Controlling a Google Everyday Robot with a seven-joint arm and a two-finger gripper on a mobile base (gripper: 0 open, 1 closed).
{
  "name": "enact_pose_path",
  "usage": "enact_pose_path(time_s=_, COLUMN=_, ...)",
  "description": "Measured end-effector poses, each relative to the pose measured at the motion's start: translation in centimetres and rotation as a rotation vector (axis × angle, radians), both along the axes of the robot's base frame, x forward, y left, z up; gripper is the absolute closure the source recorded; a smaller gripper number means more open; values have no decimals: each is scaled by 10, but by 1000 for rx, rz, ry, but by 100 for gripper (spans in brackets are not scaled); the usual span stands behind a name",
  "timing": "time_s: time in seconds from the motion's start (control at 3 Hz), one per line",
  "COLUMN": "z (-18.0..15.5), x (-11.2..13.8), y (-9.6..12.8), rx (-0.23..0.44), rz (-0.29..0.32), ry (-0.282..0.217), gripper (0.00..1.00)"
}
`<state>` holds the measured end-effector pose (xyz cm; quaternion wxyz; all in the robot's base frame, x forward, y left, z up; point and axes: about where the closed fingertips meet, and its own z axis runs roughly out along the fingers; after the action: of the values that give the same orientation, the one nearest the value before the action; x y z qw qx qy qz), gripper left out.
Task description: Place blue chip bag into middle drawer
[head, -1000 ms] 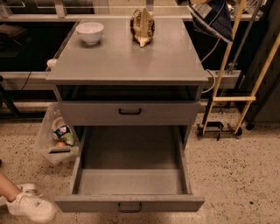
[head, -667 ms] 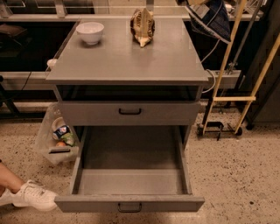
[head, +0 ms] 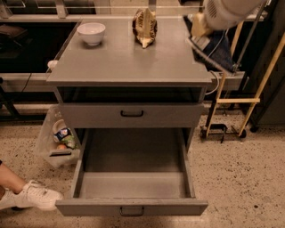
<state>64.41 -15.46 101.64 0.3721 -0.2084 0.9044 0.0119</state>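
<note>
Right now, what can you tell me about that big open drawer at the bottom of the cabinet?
The middle drawer is a wide, deep grey box, metal by its look, pulled well out toward the camera beneath a shut drawer with a black handle. Its tall front panel carries a small black handle at centre. Its floor shows bare. The gripper is in view with a white arm part top right, far from it.

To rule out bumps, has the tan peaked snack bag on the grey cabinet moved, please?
No: the snack bag keeps its gap from the round white bowl. The gripper is in view; a white arm section shows top right.
</note>
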Motion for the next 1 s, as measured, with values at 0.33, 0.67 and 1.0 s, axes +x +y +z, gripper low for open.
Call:
enact_pose_path(time_s=0.33, z=-41, x=-39, y=19, rx=64, rz=-55, ry=78, gripper=100)
enact_pose_path(time_s=0.67, z=-84, x=-52, y=21, rx=36, rz=-60, ry=157, gripper=100)
enact_pose_path(time_s=1.0, z=-80, x=-49, y=22, rx=38, rz=-64, ry=144, gripper=100)
